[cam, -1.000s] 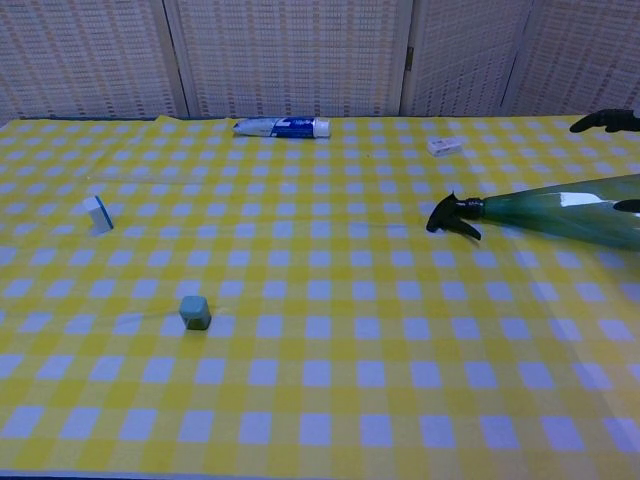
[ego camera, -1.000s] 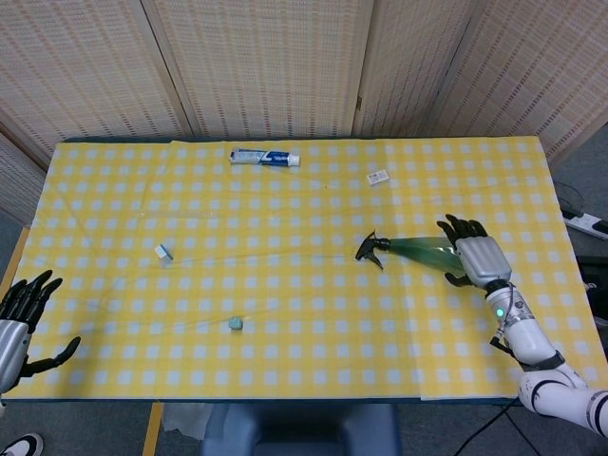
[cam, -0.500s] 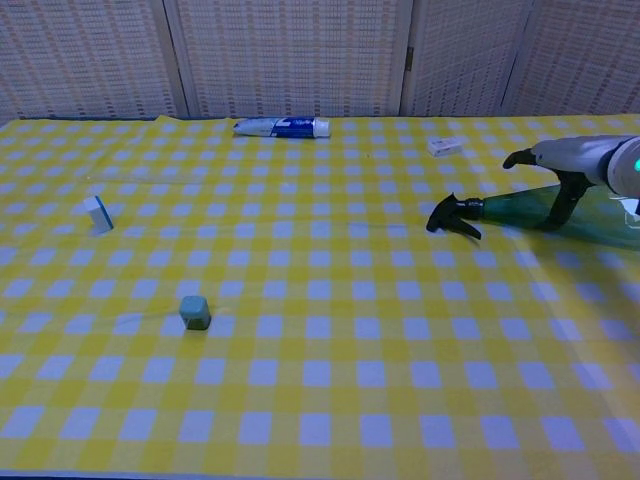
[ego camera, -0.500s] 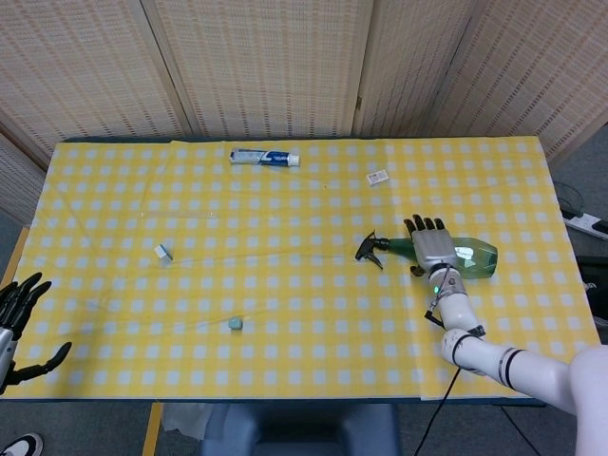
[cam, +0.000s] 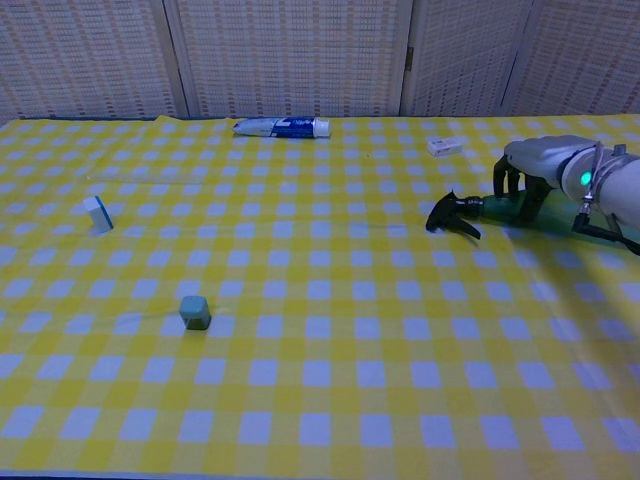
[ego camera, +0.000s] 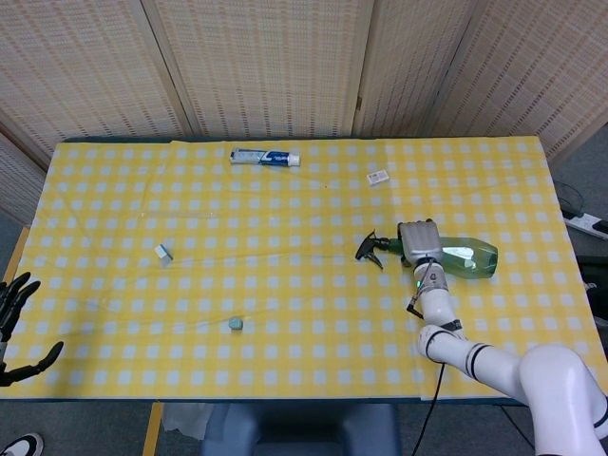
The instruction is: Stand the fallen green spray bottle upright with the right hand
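The green spray bottle [ego camera: 465, 258] lies on its side on the yellow checked tablecloth, right of centre, its black sprayer head [cam: 452, 215] pointing left. My right hand [ego camera: 418, 239] lies over the bottle's neck end; in the chest view the right hand [cam: 530, 165] has its fingers curled down around the green body [cam: 508, 209]. Most of the bottle is hidden behind the forearm there. My left hand [ego camera: 14, 323] hangs off the table's near left corner with fingers spread, holding nothing.
A toothpaste tube [ego camera: 265, 157] lies at the far edge. A small white box [ego camera: 378, 177] sits behind the bottle. A white and blue block [ego camera: 163, 253] and a grey-green cube [ego camera: 235, 325] stand on the left half.
My right hand has slid left along the bottle from its base to the neck end, and its fingers have closed down over it. The bottle still lies flat. The left hand rose slightly.
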Motion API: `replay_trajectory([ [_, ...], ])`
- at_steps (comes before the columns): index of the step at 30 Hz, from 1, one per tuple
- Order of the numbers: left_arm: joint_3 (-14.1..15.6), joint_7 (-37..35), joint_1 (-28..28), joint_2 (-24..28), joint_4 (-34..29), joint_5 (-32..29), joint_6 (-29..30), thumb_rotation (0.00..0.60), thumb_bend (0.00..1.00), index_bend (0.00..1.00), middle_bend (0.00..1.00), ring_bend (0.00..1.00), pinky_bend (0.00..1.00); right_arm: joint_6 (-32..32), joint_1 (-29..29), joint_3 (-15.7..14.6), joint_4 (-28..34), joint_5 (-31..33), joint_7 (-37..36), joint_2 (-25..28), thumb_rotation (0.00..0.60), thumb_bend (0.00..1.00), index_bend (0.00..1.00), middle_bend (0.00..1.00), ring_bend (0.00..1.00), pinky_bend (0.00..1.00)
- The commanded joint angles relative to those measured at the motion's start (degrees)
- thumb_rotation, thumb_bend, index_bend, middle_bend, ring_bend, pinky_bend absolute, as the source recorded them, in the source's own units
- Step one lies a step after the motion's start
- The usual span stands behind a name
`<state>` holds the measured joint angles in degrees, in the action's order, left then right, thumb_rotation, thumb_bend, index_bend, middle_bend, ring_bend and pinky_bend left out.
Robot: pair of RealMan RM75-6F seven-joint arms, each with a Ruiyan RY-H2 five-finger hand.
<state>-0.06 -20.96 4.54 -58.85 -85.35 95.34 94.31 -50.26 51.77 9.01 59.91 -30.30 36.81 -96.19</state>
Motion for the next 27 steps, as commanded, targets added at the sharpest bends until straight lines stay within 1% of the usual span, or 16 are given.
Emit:
replay_trajectory([
  [1, 0.0, 0.5, 0.1, -0.1, -0.1, -0.1, -0.3, 0.449, 0.35, 0.0, 0.05, 0.11, 0.0, -4.6, -2.1, 1.3, 0.4, -8.0, -6.7, 0.4, 0.6, 0.31, 0.58, 0.57, 0.5, 0.44],
  [5, -0.1, 1.0, 0.2, -0.1, -0.4, -0.3, -0.6, 0.45, 0.35, 0.0, 0.05, 0.11, 0.0, -9.0, -3.8, 2.1, 3.6, -13.6, -9.9, 2.5, 0.6, 0.31, 0.69, 0.66, 0.6, 0.54],
  [7, -0.2, 1.1, 0.2, -0.2, -0.5, -0.5, -0.7, 0.451, 0.35, 0.0, 0.05, 0.11, 0.0, -11.1, -4.7, 3.1, 6.7, -16.4, -12.6, 4.1, 0.6, 0.31, 0.7, 0.67, 0.61, 0.55],
  [9, -0.2, 1.4, 0.2, -0.2, -0.6, -0.5, -0.7, 0.449, 0.35, 0.0, 0.05, 0.11, 0.0, -13.3, -6.0, 4.6, 10.2, -19.8, -18.0, 5.4, 0.6, 0.31, 0.7, 0.68, 0.62, 0.56],
  [11, -0.2, 1.7, 0.2, -0.2, -0.7, -0.5, -0.7, 0.451, 0.35, 0.0, 0.05, 0.11, 0.0, -15.9, -7.6, 6.2, 12.5, -23.1, -24.7, 5.5, 0.6, 0.31, 0.7, 0.68, 0.62, 0.56],
  [12, -0.3, 1.8, 0.1, -0.3, -0.7, -0.6, -0.7, 0.45, 0.35, 0.0, 0.05, 0.11, 0.0, -18.2, -8.8, 7.4, 13.5, -25.4, -30.5, 4.7, 0.6, 0.31, 0.7, 0.68, 0.62, 0.56],
  [14, -0.3, 1.9, 0.1, -0.3, -0.8, -0.7, -0.7, 0.451, 0.35, 0.0, 0.05, 0.11, 0.0, -21.8, -10.9, 9.1, 13.8, -28.4, -39.6, 2.6, 0.6, 0.31, 0.7, 0.68, 0.62, 0.56],
  [15, -0.3, 2.0, 0.1, -0.3, -0.9, -0.7, -0.8, 0.451, 0.35, 0.0, 0.05, 0.11, 0.0, -23.7, -12.2, 9.8, 13.6, -30.1, -45.8, 1.1, 0.6, 0.31, 0.7, 0.68, 0.62, 0.56],
  [17, -0.2, 2.3, 0.0, -0.3, -1.0, -0.7, -0.8, 0.452, 0.35, 0.0, 0.05, 0.11, 0.0, -24.4, -14.2, 10.9, 13.7, -31.2, -55.2, -0.5, 0.6, 0.31, 0.7, 0.68, 0.61, 0.55],
  [20, -0.1, 2.7, 0.1, -0.2, -1.0, -0.4, -1.0, 0.449, 0.35, 0.0, 0.05, 0.11, 0.0, -24.1, -16.5, 12.2, 13.1, -32.6, -66.5, -1.5, 0.6, 0.31, 0.7, 0.68, 0.58, 0.52],
  [24, -0.2, 2.5, 0.2, -0.2, -1.0, -0.9, -1.4, 0.45, 0.35, 0.0, 0.05, 0.11, 0.0, -24.4, -18.6, 12.6, 10.5, -36.3, -78.8, -2.1, 0.6, 0.31, 0.7, 0.68, 0.58, 0.51],
  [27, -0.3, 2.5, 0.3, -0.2, -1.0, -1.0, -1.5, 0.45, 0.35, 0.0, 0.05, 0.11, 0.0, -25.1, -20.0, 11.9, 7.2, -39.3, -86.6, -3.1, 0.6, 0.31, 0.7, 0.68, 0.58, 0.51],
])
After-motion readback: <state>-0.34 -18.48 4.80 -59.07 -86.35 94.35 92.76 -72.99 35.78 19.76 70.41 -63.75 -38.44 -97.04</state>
